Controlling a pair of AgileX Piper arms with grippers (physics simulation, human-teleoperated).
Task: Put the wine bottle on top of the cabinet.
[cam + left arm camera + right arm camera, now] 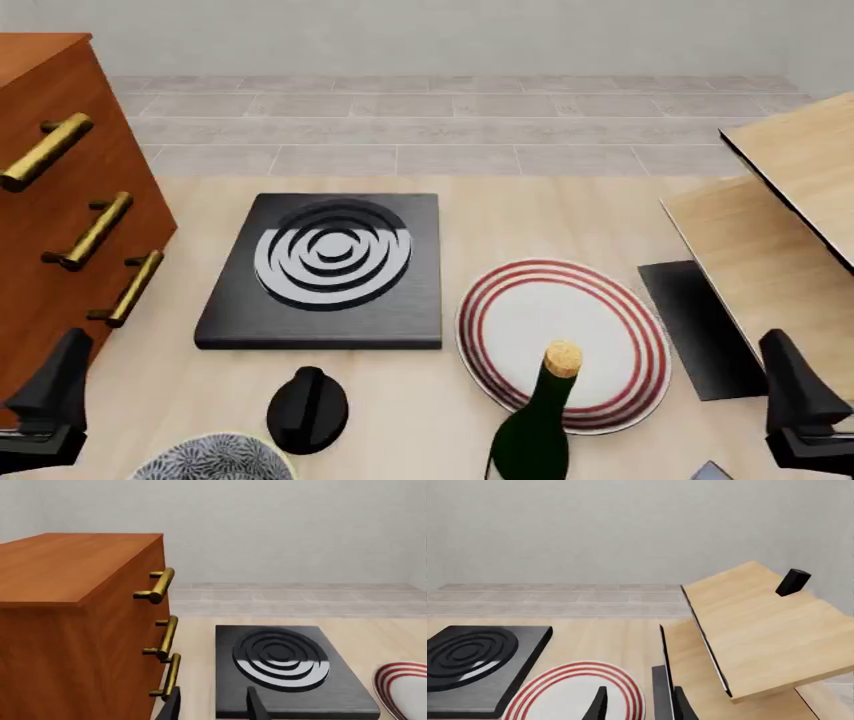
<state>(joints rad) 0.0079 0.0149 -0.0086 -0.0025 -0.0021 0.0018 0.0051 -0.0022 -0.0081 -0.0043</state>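
The wine bottle (538,435), dark green with a tan cork top, stands upright at the near edge of the table, in front of a red-striped plate (561,335). The cabinet (60,190), reddish-brown with three brass bar handles, stands at the table's left; its flat top (63,562) is bare. My left gripper (213,707) is open beside the cabinet's lowest handle, low at the near left. My right gripper (639,707) is open at the near right, with nothing between its fingers. Both grippers are apart from the bottle, which stands between them.
A black hob with ring burner (327,265) lies between cabinet and plate. A small black knob-like object (308,408) and a patterned bowl (214,462) sit near the front left. Pale angled wood panels (787,220) and a black mat (697,325) stand on the right.
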